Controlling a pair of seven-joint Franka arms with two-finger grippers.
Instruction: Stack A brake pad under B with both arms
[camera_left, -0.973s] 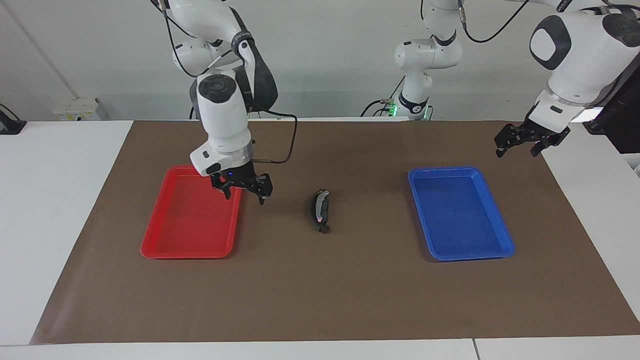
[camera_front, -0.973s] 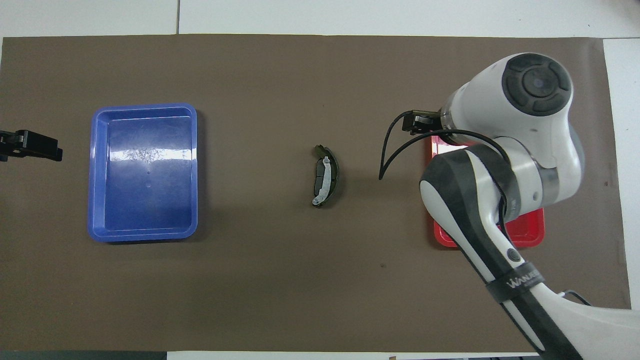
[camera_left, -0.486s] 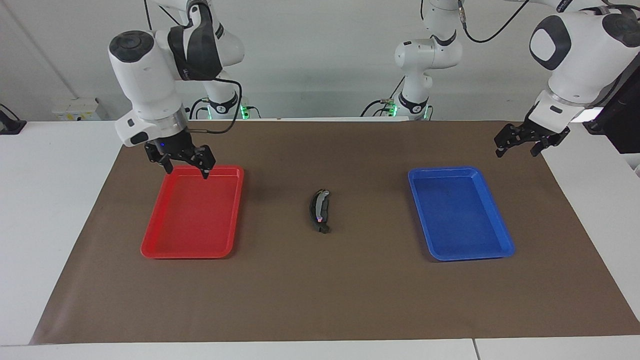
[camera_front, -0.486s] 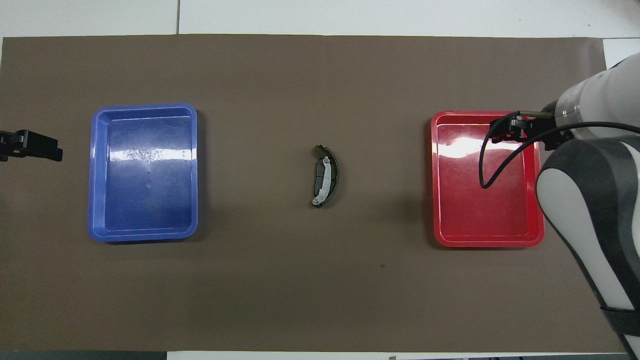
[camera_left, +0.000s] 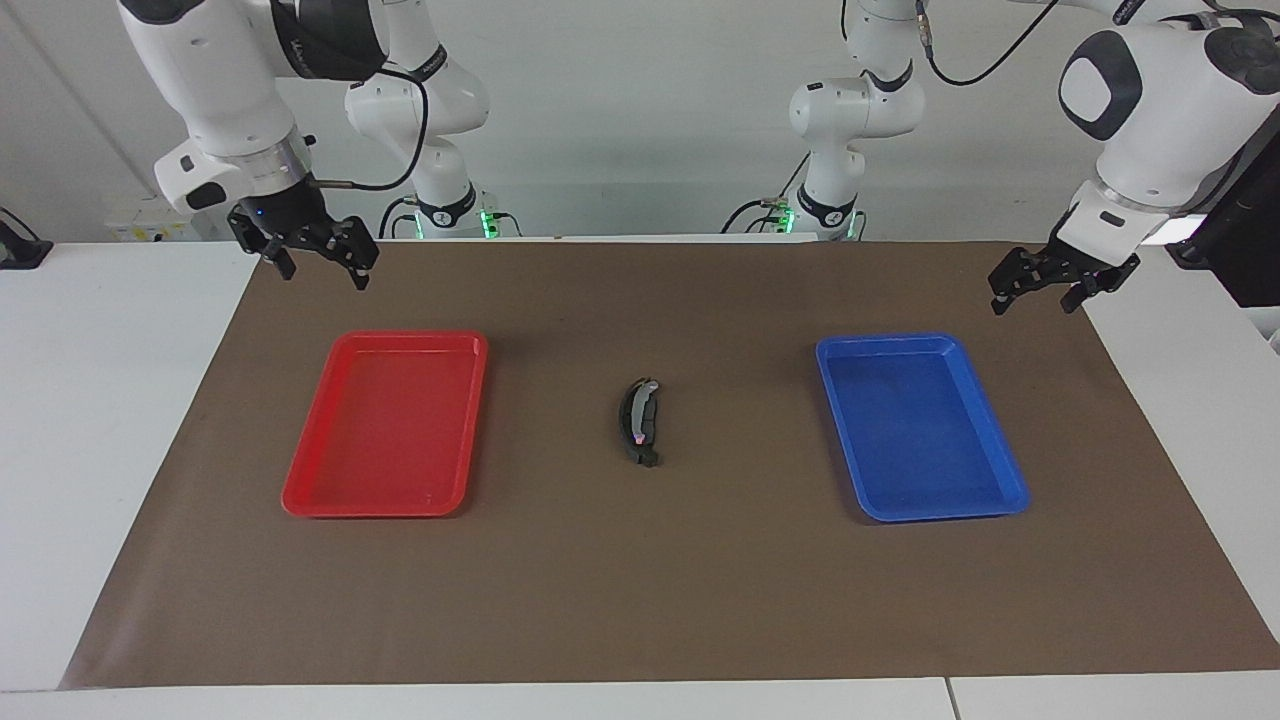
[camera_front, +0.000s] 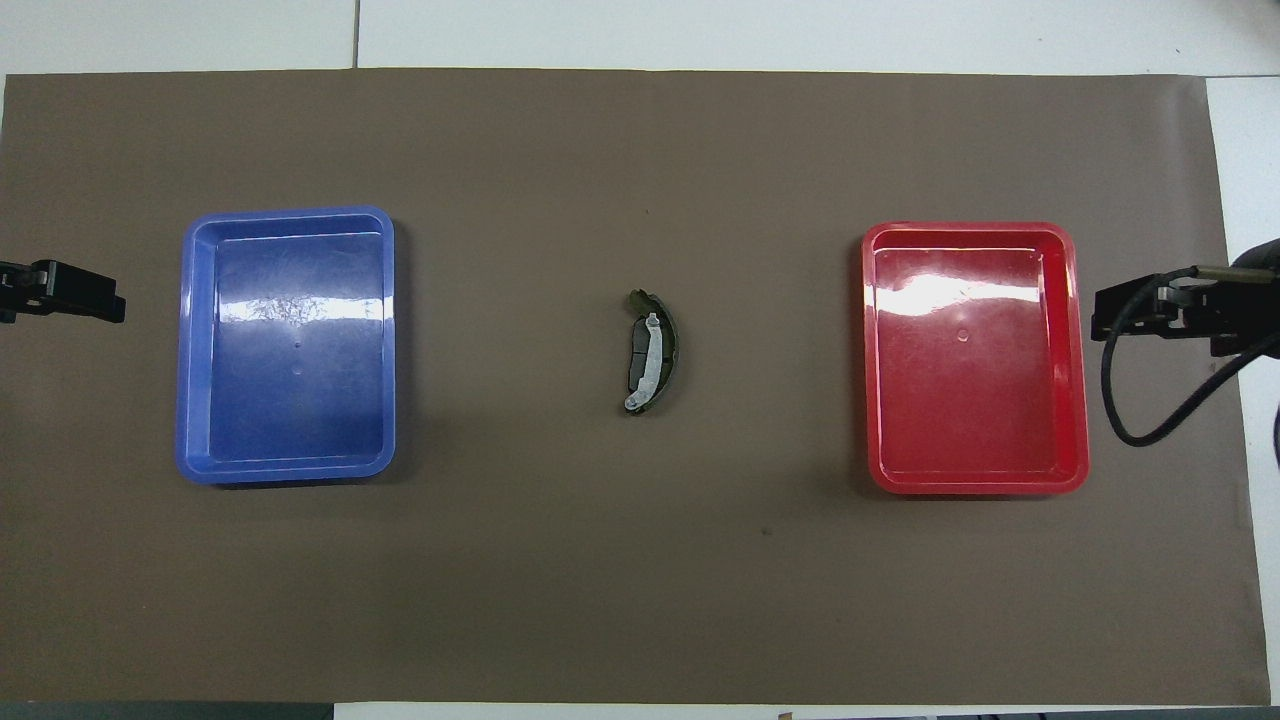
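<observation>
Brown paper covers the worktop (camera_left: 700, 600) in the facing view, and near its middle lie the two pads as one stack: B (camera_left: 632, 408), the long curved pad, on top of the A brake pad (camera_left: 645, 440), which shows along its edge. A red tray (camera_left: 300, 490) lies toward the right arm's end and a blue tray (camera_left: 1010, 490) toward the left arm's end, each well apart from the stack. The right hand (camera_left: 318, 262) has swung away from the pads in the last second and now hangs near the paper's edge at its own end, past the red tray, fingers spread and holding nothing. The left hand (camera_left: 1035, 290) has not moved; it waits near the middle of the paper's edge at its own end, also spread and empty.

In the overhead view, B (camera_front: 650, 352) rests across the A brake pad (camera_front: 670, 345) midway between the trays. The right hand (camera_front: 1120, 312) shows at the paper's edge beside the red tray (camera_front: 1078, 360), the left hand (camera_front: 110, 305) at the other edge beside the blue tray (camera_front: 190, 340). With both hands withdrawn, the stacking looks finished.
</observation>
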